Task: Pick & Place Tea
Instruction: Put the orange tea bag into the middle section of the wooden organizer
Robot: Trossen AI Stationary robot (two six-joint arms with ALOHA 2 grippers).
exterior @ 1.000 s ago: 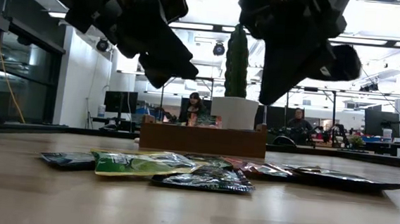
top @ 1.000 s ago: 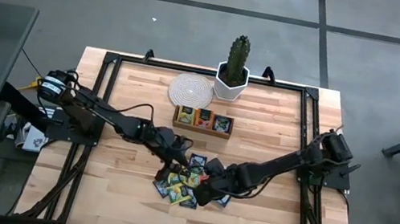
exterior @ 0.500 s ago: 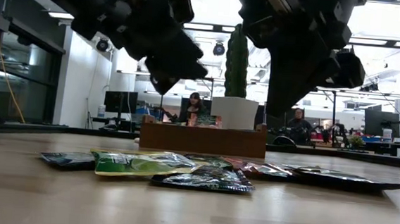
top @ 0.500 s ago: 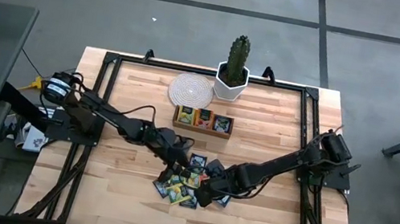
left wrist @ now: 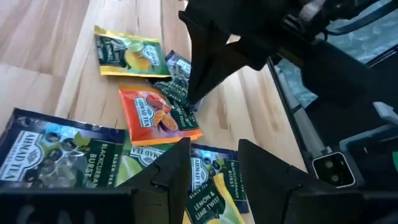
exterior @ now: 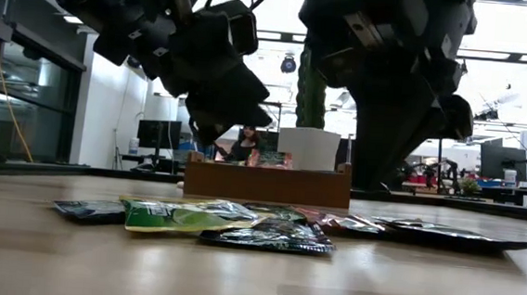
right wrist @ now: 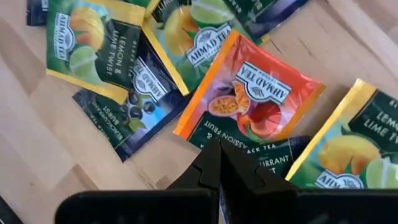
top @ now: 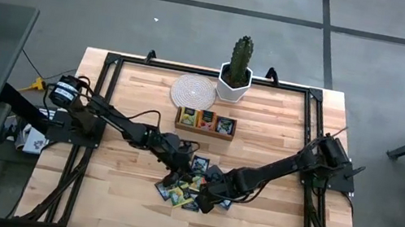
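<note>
The left gripper (top: 178,174) hangs over the pile of tea packets (top: 192,186) in the middle of the table (top: 285,111), with its fingers apart and nothing between them. The right gripper (top: 205,201) is squeezed shut and empty, just above the orange packet (right wrist: 249,99). More packets stand in the wooden tray (top: 206,121), farther back.

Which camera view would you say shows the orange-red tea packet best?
The right wrist view: the orange-red packet lies whole near the middle of it, label readable. The left wrist view shows it smaller; in the high view it cannot be picked out, and the low view shows the pile edge-on.
</note>
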